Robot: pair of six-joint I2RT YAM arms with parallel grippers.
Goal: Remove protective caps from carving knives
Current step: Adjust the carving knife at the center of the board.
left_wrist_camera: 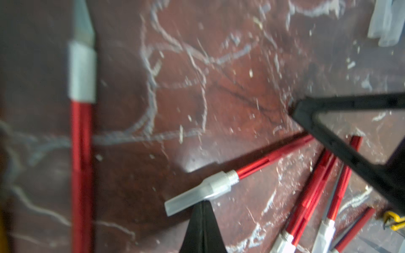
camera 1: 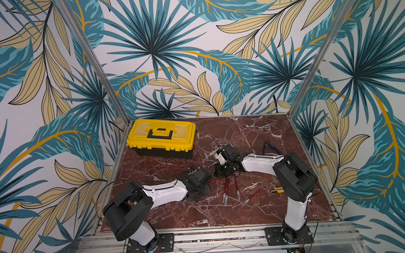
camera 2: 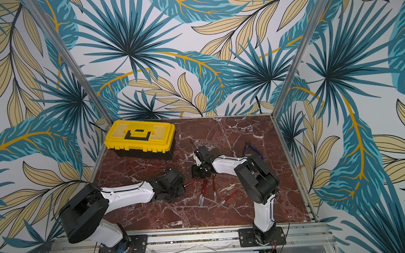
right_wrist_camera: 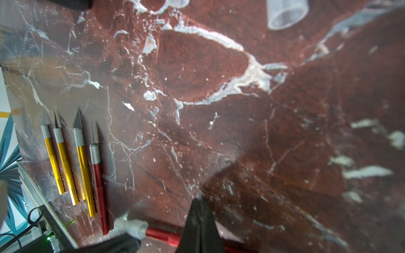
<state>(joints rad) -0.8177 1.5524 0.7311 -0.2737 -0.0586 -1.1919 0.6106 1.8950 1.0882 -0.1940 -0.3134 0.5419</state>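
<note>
Marble table (camera 1: 251, 131) open toward far edge; left hand (left_wrist_camera: 202, 206), right hand (right_wrist_camera: 199, 199) pinched shut; carving knives (camera 1: 226, 190) near

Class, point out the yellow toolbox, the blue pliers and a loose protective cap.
yellow toolbox (camera 1: 183, 135): in a top view, lid.
blue pliers (camera 1: 273, 149): in a top view, handle.
loose protective cap (right_wrist_camera: 287, 13): right wrist view, side wall.

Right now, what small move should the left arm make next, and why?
Probably open the left tool. It is shut and looks empty, and its tip sits right at the translucent cap still on a red knife. Open jaws could then close around that cap.
</note>
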